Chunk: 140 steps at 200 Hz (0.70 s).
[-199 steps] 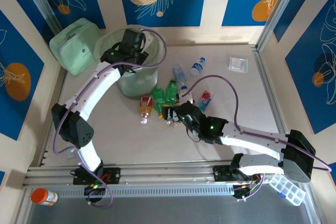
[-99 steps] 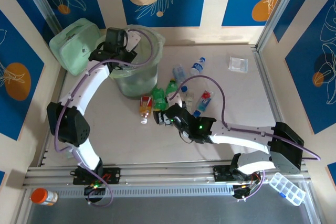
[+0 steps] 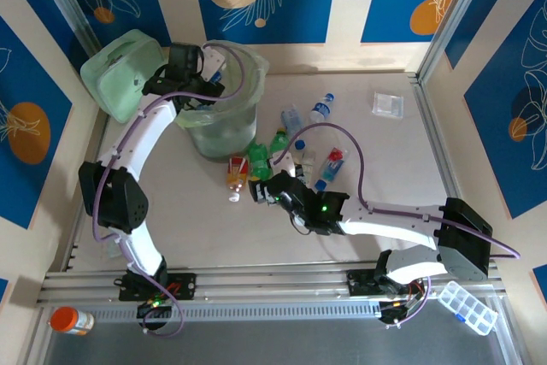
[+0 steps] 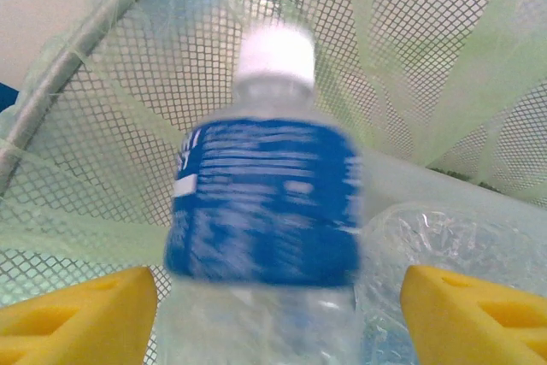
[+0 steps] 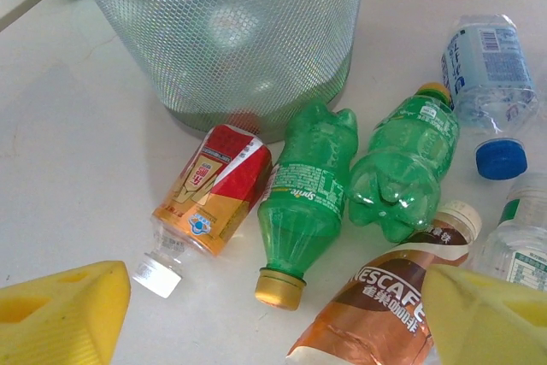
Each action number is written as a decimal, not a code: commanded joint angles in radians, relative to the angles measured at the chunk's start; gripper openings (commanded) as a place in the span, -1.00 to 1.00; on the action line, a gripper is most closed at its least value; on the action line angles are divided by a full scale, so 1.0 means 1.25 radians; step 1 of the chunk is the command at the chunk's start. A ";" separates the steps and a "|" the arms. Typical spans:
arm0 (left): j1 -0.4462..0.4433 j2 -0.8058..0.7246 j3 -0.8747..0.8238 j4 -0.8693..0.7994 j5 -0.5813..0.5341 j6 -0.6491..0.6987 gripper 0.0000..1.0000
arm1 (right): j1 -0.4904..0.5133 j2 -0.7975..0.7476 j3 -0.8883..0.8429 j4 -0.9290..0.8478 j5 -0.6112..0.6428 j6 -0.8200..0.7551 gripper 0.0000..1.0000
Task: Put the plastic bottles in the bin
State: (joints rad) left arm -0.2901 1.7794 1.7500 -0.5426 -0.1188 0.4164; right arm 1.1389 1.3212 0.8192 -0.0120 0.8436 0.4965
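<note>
Clear water bottle [image 4: 265, 203] up top: bright blue label, white print, white cap. Behind it the bin [image 4: 128, 126], pale green in a fine mesh pattern. On the table, a green bottle [image 5: 308, 203] and a second green bottle [image 5: 402, 168], both yellow-gold capped. Red-and-orange labelled bottle [image 5: 209, 198], white cap. Nescafé bottle [image 5: 385, 314], brown and orange. Clear bottle [image 5: 491, 66], blue cap.

On the desk [image 3: 402, 160] the bin [image 3: 214, 130] stands at the far left with a box [image 3: 124, 74] just left of it, bottles [image 3: 275, 144] lie near its right front, and one more bottle [image 4: 265, 203] is in its mouth.
</note>
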 commanded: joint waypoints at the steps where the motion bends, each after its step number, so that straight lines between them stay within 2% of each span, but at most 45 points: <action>1: -0.002 0.032 0.024 -0.079 0.057 -0.008 0.55 | 0.006 -0.006 0.021 0.004 0.028 -0.012 0.78; 61: -0.001 0.004 0.039 -0.067 0.041 -0.034 0.71 | 0.006 -0.003 0.022 0.005 0.031 -0.015 0.79; 140: -0.003 -0.084 0.108 -0.036 0.103 -0.185 0.74 | 0.004 -0.011 0.022 0.002 0.040 -0.017 0.79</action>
State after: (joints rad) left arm -0.2901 1.7561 1.8381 -0.5922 -0.0441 0.2649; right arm 1.1389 1.3212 0.8192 -0.0124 0.8612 0.4858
